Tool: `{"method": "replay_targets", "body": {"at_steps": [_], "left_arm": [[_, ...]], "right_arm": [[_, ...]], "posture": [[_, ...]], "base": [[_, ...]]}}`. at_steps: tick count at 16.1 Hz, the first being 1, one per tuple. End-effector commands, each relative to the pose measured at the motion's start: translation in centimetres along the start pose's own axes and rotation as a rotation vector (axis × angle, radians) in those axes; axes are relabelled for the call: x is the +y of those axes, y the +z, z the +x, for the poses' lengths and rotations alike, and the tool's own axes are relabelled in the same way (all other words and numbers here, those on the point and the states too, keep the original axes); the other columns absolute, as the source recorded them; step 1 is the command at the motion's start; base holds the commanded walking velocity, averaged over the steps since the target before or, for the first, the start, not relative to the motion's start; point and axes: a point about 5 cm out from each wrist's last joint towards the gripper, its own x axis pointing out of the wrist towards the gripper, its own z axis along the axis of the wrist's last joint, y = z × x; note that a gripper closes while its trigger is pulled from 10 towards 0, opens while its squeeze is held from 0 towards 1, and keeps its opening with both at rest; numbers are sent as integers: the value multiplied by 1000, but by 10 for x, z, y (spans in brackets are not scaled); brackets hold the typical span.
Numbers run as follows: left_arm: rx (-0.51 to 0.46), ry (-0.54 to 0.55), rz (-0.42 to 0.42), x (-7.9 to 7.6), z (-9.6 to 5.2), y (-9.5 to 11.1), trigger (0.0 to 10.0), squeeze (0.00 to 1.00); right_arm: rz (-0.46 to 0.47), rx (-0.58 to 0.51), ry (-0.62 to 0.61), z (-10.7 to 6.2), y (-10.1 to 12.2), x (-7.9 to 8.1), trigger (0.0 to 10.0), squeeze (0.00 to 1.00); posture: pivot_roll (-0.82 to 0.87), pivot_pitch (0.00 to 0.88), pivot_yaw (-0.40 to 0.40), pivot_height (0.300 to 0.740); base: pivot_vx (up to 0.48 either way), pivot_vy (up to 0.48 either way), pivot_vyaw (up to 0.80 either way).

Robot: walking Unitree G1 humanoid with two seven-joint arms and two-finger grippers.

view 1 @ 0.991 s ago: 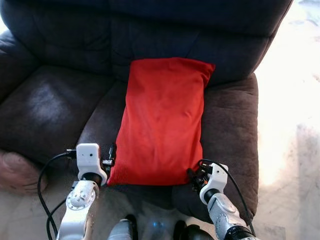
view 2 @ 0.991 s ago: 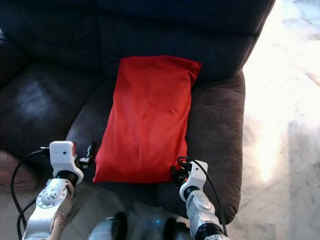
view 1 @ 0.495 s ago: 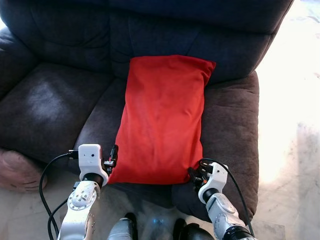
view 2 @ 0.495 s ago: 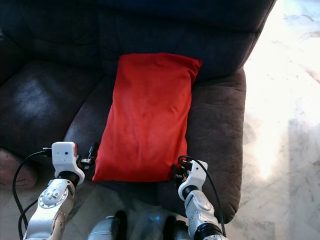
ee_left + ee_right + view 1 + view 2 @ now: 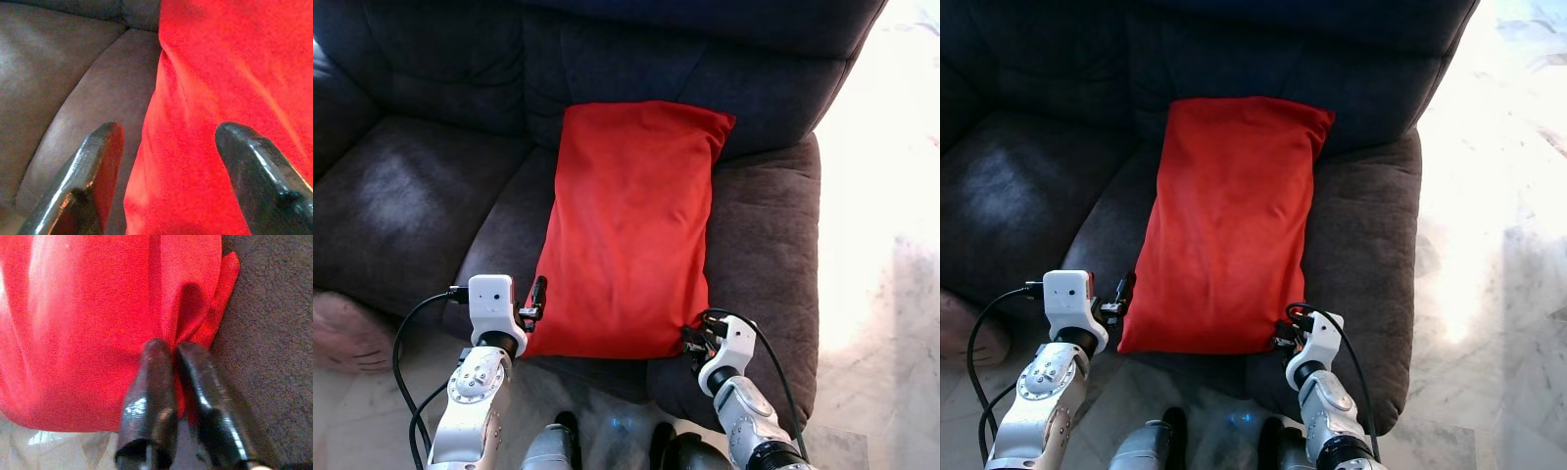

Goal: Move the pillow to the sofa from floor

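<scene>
A long red pillow (image 5: 631,225) lies lengthwise on the seat of the dark sofa (image 5: 421,196), its far end against the backrest. My left gripper (image 5: 168,147) stands open at the pillow's near left corner, its fingers (image 5: 95,171) straddling the edge without gripping. My right gripper (image 5: 173,357) is shut on a fold of the pillow's near right corner (image 5: 205,318). In the eye views the left wrist (image 5: 491,313) and right wrist (image 5: 722,348) sit at the pillow's two near corners.
The sofa's seat runs along the pillow's right side. Bright marble floor (image 5: 891,245) lies to the right. A pinkish cushion (image 5: 347,333) rests at the lower left beside the sofa front. My feet (image 5: 617,455) stand close to the sofa's front edge.
The pillow has stayed in place on the seat. My left gripper has moved a little toward the pillow; the right stays clamped on its fold.
</scene>
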Motion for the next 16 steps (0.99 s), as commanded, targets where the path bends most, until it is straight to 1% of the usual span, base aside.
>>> {"method": "replay_targets", "body": {"at_steps": [1,4,7,8,10,12,13,14,15,16], "left_arm": [[22,7,-3,0,-2,-6,10000,0],[13,10,-2,1,4,-4,10000,0],[9,13,2,2,10,-3,10000,0],[2,15,4,3,13,-2,10000,0],[-8,19,6,4,19,0,10000,0],[-16,26,9,7,26,1,10000,0],[-23,28,11,8,29,3,10000,0],[-26,27,12,8,31,4,10000,0],[-38,25,11,8,35,7,10000,0],[-40,24,11,8,38,7,10000,0]], "right_arm": [[12,12,-14,-3,-6,-4,0,0],[7,6,-12,-2,-2,-4,0,0],[-2,-2,-30,-2,2,-9,0,0],[-16,-1,-60,-5,3,-16,10000,0],[-24,-1,-75,-8,5,-23,10000,0],[-59,38,-99,-13,1,-34,10000,0],[-73,67,-114,-19,-3,-43,10000,0],[-75,83,-122,-22,-5,-47,10000,0],[-99,126,-132,-29,-11,-57,10000,0],[-99,136,-131,-31,-12,-59,10000,0]], "posture": [[216,319,-24,740],[210,300,-28,740],[201,278,-31,740],[195,265,-32,740],[187,246,-34,740],[170,212,-37,740],[165,199,-38,740],[162,191,-38,740],[147,170,-39,740],[145,168,-39,740]], "base": [[0,0,0],[0,0,0],[0,0,0],[0,0,0],[0,0,0],[0,0,0],[0,0,0],[0,0,0],[0,0,0],[0,0,0]]}}
